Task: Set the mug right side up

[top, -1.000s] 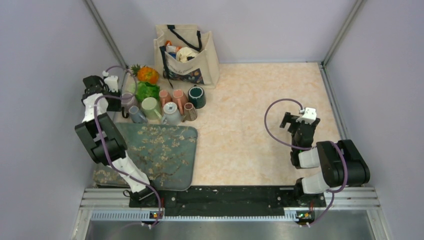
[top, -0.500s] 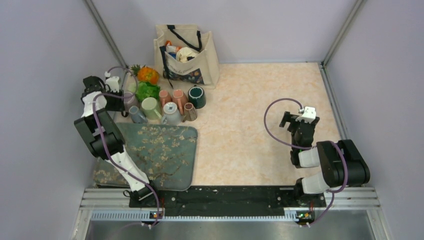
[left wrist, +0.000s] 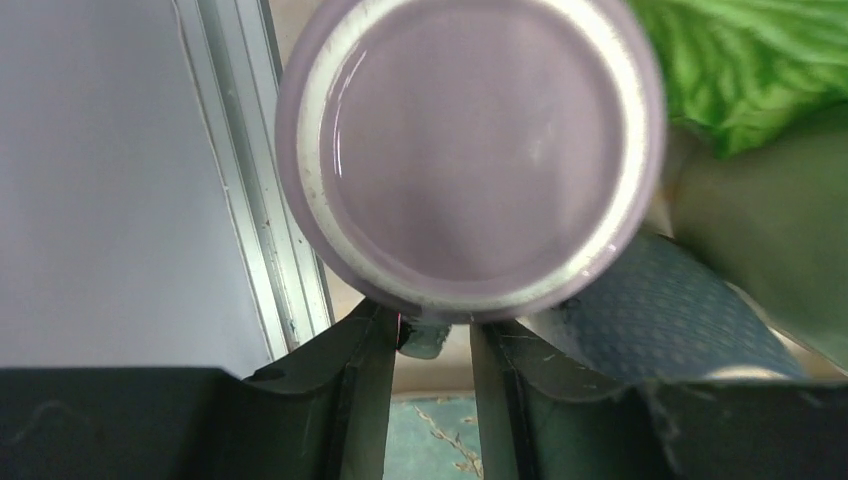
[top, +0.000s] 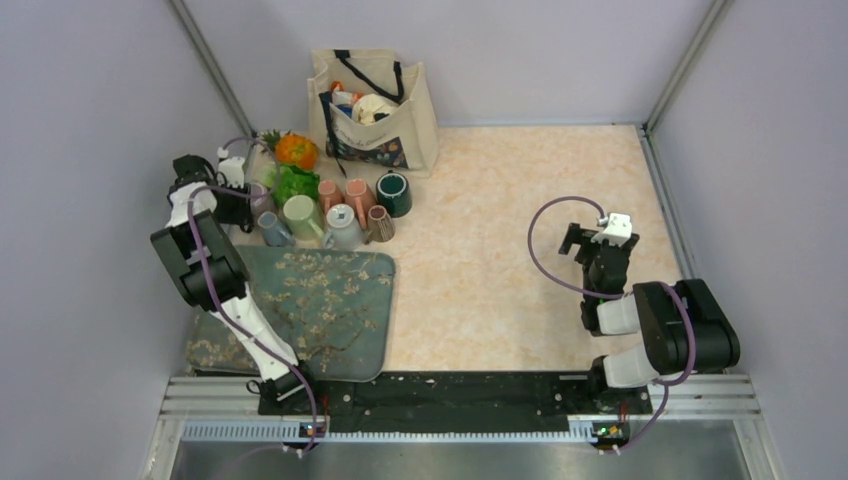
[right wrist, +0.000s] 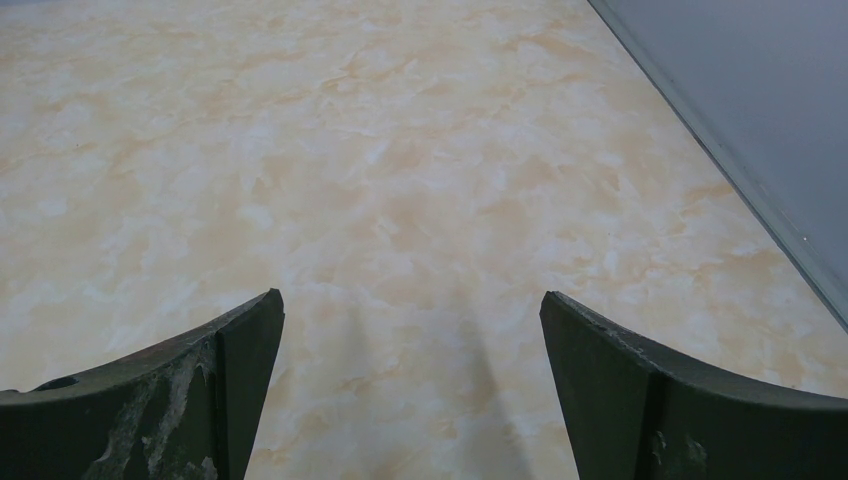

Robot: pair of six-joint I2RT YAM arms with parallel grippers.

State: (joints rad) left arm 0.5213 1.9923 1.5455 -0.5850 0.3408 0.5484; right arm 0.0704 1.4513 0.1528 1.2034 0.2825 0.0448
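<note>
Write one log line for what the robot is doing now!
left jaws: narrow gap at mug edge, grip unclear | right jaws: open above table | mug: upside down, not turned yet

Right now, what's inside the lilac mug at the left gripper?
Nothing of the inside shows. The left wrist view sees only the lilac mug's base and pale foot ring, just past the left gripper; its mouth faces away, so any contents are hidden.

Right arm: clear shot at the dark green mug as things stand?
Probably, path-wise: only bare tabletop lies between the open right gripper and the dark green mug. Whether the arm stretches that far is unclear.
</note>
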